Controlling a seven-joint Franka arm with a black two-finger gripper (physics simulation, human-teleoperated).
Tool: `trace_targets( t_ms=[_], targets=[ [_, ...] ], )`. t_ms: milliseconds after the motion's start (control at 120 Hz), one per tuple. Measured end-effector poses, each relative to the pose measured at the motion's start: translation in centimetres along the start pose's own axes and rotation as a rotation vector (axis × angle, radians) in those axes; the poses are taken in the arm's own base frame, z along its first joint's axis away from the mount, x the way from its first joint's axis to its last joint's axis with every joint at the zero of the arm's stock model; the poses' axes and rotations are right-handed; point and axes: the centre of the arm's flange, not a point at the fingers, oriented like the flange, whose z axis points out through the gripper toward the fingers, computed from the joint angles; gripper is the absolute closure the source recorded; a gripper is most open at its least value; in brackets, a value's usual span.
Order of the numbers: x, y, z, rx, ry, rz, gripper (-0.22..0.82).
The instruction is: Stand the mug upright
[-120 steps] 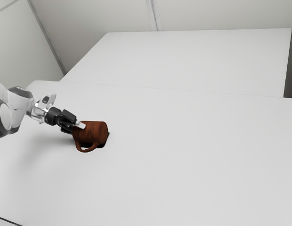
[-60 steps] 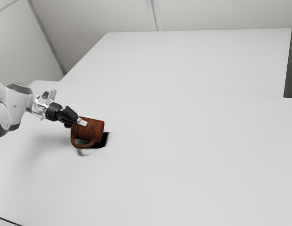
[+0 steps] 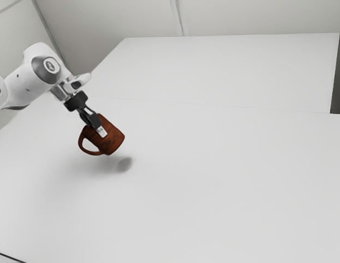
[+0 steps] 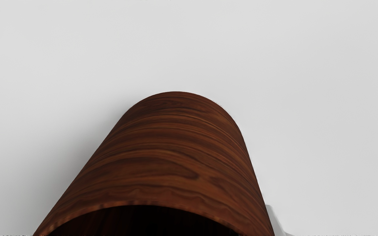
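Reaching in from the exterior view's left, our arm point(image 3: 28, 82) angles down to our gripper point(image 3: 102, 131), which is closed on the mug point(image 3: 113, 141) and holds it above the table point(image 3: 214, 192). The handle point(image 3: 81, 143) is toward the exterior view's left. The wood-grained, reddish-brown mug hangs tilted, its mouth toward our gripper and its base down toward the exterior view's right. Its hollow point(image 4: 143, 224) is too dark for us to tell what, if anything, is inside.

The wrist view gives us the curved rim point(image 4: 176, 207) and a pale fingertip point(image 4: 274, 223) against the mug's side; the exterior view gives us the handle and a small shadow point(image 3: 124, 164) on the table, apart from the mug.

A dark cable point(image 3: 10, 257) crosses the table's near corner at the exterior view's left. The tabletop is plain white, a second white surface point(image 3: 214, 71) lies beyond it, and pale walls point(image 3: 258, 16) rise behind.
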Motion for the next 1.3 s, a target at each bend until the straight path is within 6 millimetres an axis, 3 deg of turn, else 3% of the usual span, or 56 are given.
trace_targets(
  t_ms=[275,483,692,1058,1300],
  targets=[
    [0.9,5.7,2.1,0.23,-0.055,0.083,0.79],
    [0.0,9.3,3.8,0.295,-0.036,0.086,0.79],
    [-1.0,9.8,5.7,0.337,-0.03,0.029,0.79],
    [-0.7,10.5,10.1,0.314,-0.12,-0.06,0.78],
    [-0.7,11.3,10.4,0.308,-0.143,-0.099,0.29]
  ],
)
